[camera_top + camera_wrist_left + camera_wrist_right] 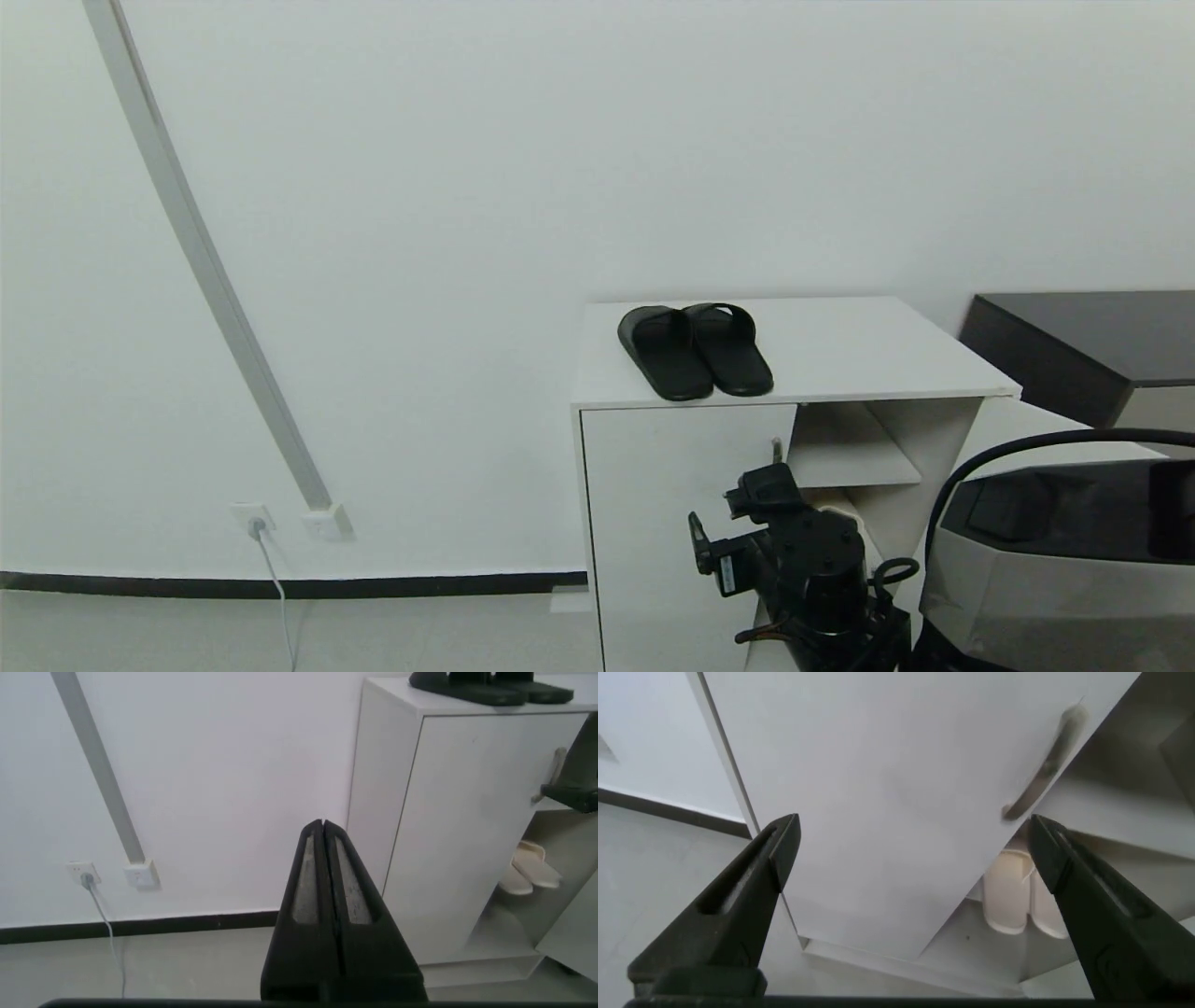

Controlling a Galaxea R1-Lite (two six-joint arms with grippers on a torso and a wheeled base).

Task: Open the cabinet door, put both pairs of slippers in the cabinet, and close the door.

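Observation:
A pair of black slippers (pixel 695 350) (pixel 491 683) lies on top of the white cabinet (pixel 840 345). Its left door (pixel 686 523) (pixel 896 793) is closed, with a metal handle (pixel 776 450) (pixel 1046 765) at its right edge. The right side stands open, and a pale beige pair of slippers (pixel 528 868) (pixel 1022 891) rests on the bottom shelf. My right gripper (pixel 738 513) (pixel 915 821) is open in front of the closed door, just below the handle, holding nothing. My left gripper (pixel 324 826) is shut and empty, well to the cabinet's left and apart from it.
A dark desk (pixel 1083 345) stands right of the cabinet. A white panel (pixel 570 943), apparently the open right door, juts out beside the open compartment. A wall socket (pixel 252 518) with a hanging cable and a slanted conduit (pixel 205 261) are on the wall to the left.

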